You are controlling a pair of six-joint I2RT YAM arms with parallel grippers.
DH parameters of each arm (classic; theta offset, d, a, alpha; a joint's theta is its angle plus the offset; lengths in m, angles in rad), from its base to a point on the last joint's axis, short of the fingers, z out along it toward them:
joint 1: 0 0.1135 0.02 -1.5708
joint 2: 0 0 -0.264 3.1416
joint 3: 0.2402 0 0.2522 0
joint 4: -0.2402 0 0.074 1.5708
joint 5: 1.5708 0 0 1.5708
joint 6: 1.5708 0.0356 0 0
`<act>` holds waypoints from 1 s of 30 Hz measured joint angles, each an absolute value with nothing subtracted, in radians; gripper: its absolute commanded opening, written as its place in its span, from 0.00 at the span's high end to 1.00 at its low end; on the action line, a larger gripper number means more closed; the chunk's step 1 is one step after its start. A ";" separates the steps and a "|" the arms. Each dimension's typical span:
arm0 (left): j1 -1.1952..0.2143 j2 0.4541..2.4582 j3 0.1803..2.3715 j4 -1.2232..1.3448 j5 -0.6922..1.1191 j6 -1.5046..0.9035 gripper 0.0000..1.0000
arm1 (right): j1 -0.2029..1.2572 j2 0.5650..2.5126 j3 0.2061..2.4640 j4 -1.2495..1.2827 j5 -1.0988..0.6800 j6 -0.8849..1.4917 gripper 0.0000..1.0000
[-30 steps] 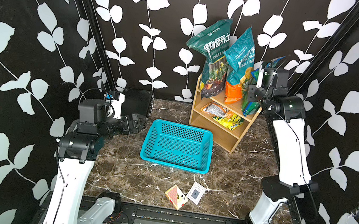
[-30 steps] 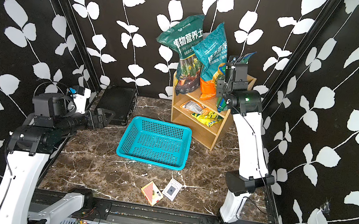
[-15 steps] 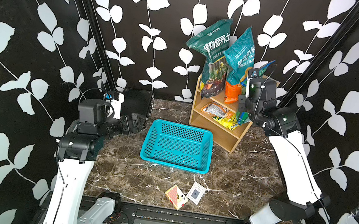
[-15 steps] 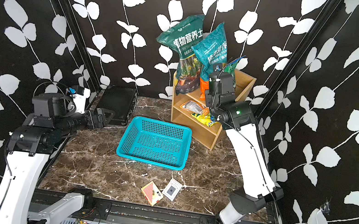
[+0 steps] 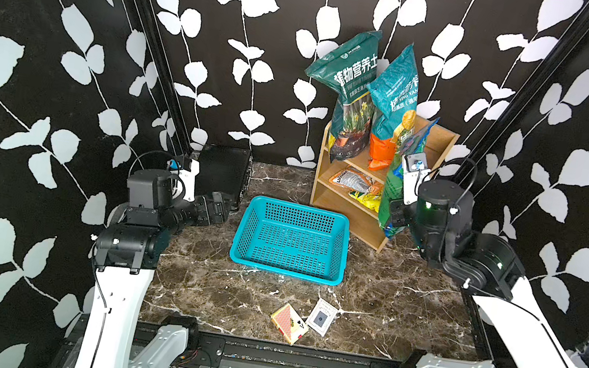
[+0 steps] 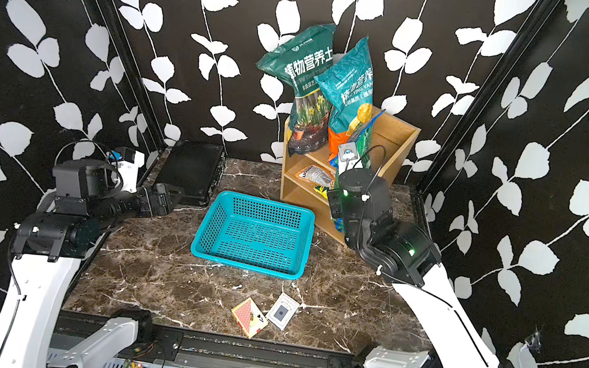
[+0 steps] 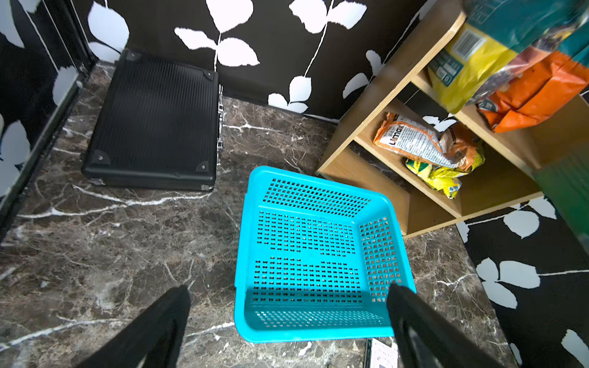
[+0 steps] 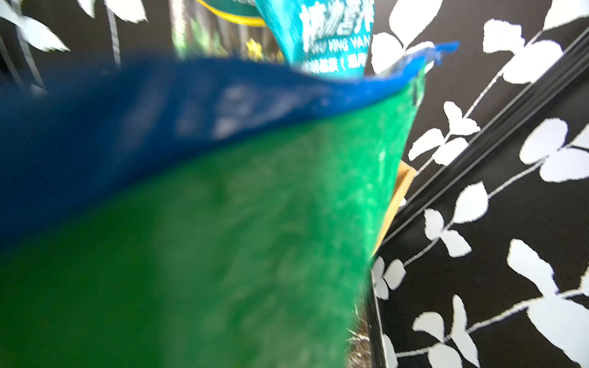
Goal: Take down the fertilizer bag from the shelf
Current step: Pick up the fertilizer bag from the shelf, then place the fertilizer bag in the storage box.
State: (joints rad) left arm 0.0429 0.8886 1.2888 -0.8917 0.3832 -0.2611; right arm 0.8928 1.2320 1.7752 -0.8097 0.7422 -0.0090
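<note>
The fertilizer bag (image 5: 392, 184), green with a blue top edge, hangs in front of the right side of the light-wood shelf (image 5: 336, 209), off its top tier. My right gripper (image 5: 396, 213) is shut on the bag's side; its fingers are hidden behind the bag. In the right wrist view the green bag (image 8: 223, 239) fills most of the picture. Its lower end is near the tabletop; contact cannot be told. My left gripper (image 7: 291, 318) stands open and empty, to the left of the turquoise basket (image 7: 312, 334).
A dark green bag (image 5: 349, 94) and a teal bag (image 5: 393, 97) stand on the shelf's top tier, small packets (image 5: 359, 187) on the middle one. The basket (image 5: 286, 270) sits before the shelf. A black case (image 5: 223, 170) lies back left, a card box (image 5: 288, 322) and card (image 5: 321, 317) near the front.
My right gripper shut on the green bag at the top tier, then the arm came down and toward the front, carrying the bag off the shelf. The left arm stayed still.
</note>
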 measured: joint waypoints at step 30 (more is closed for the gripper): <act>0.225 0.941 1.141 -0.861 0.664 -0.295 0.05 | 1.270 1.691 1.473 -0.138 0.773 -0.010 1.00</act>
State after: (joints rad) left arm 0.2249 0.9405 1.1412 -0.8612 0.6643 -0.2951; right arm 1.2701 1.6913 1.4734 -0.1379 0.7731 -0.0101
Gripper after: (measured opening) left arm 0.950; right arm 0.052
